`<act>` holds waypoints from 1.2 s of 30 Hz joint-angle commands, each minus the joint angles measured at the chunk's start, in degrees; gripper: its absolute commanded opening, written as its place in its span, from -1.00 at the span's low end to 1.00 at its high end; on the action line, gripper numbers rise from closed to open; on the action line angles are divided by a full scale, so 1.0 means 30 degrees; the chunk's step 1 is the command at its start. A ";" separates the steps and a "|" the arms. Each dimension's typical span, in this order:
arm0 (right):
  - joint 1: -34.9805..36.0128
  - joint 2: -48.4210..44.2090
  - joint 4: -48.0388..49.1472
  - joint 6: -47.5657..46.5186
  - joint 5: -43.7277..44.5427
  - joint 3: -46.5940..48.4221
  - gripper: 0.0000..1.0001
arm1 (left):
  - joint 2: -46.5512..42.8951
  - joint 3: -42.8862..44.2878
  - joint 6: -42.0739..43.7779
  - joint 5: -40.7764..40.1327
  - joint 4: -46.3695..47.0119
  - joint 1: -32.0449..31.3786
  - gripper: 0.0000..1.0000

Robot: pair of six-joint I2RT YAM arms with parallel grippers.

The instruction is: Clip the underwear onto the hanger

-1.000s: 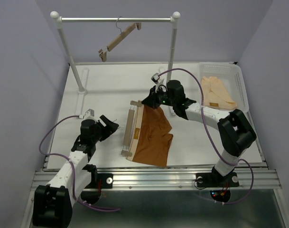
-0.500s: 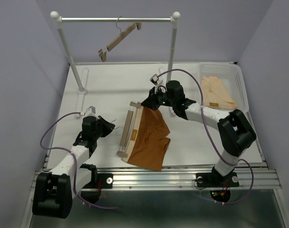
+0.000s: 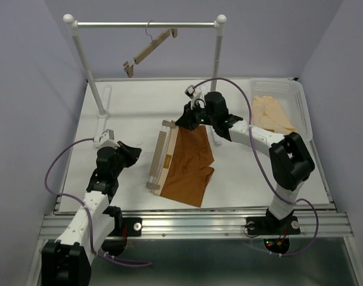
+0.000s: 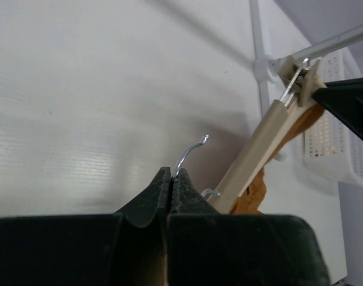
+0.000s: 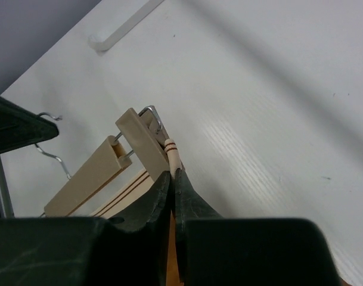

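1. The hanger (image 3: pixel 160 156) is held up above the table (image 3: pixel 127 113) near the middle, its bar running from far to near.
2. The underwear (image 3: pixel 190 170) is spread just right of the bar, with the waistband (image 5: pixel 173 150) along it.
3. The left gripper (image 3: pixel 135 153) sits just left of the hanger. In the left wrist view its jaws are pinched together on the wire hook (image 4: pixel 190 154).
4. The right gripper (image 3: pixel 181 124) is at the far end of the hanger. Its jaws are closed on the waistband corner, right beside the far clip (image 5: pixel 142 136).
5. A basket (image 3: pixel 303 110) at the far right holds a pale peach cloth (image 3: pixel 273 116).
6. A second hanger (image 3: pixel 150 52) hangs tilted on the rack (image 3: pixel 145 25) at the far edge.
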 commanded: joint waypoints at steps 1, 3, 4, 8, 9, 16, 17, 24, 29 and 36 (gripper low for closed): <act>0.0057 0.1775 -0.1358 -0.0026 -0.0057 0.2847 -0.81 | -0.1660 0.1405 0.0177 -0.0108 -0.0433 -0.0463 -1.00; 0.0057 0.2336 -0.2295 0.0266 0.0381 0.3643 -0.70 | -0.2160 0.1699 0.0089 -0.0110 -0.0697 -0.0726 -1.00; 0.0057 0.2657 -0.2501 0.0268 0.0732 0.4110 -0.59 | -0.2248 0.2078 0.0002 -0.0080 -0.0786 -0.0844 -1.00; 0.0407 0.3128 -0.3409 0.0268 0.1349 0.4992 -0.22 | -0.2249 0.2959 -0.0175 -0.0634 -0.1371 -0.1838 -1.00; 0.0409 0.3274 -0.3701 0.0355 0.1553 0.5197 -0.17 | -0.2191 0.3164 -0.0233 -0.1130 -0.1575 -0.2131 -1.00; 0.1169 0.1351 -0.5462 0.2402 0.5124 0.4645 0.99 | -0.0816 0.6294 -0.1463 -0.6725 -0.4007 -0.6465 -1.00; 0.1170 0.0849 -0.5462 0.3190 0.5362 0.3859 1.00 | -0.0117 0.6533 -0.1783 -0.7745 -0.4299 -0.7282 -1.00; 0.2108 -0.3196 -0.6920 0.5066 0.9140 0.0720 1.00 | 0.3491 0.9696 -0.3893 -1.2084 -0.7550 -0.9982 -1.00; 0.2284 -0.5334 -0.7688 0.6302 0.8092 -0.1390 1.00 | 0.4488 1.1071 -0.5007 -1.3758 -0.7963 -1.1738 -1.00; 0.2868 -0.6130 -0.8040 0.7035 0.4956 -0.2213 1.00 | 0.7036 1.3915 -0.5358 -1.6802 -1.0214 -1.3792 -1.00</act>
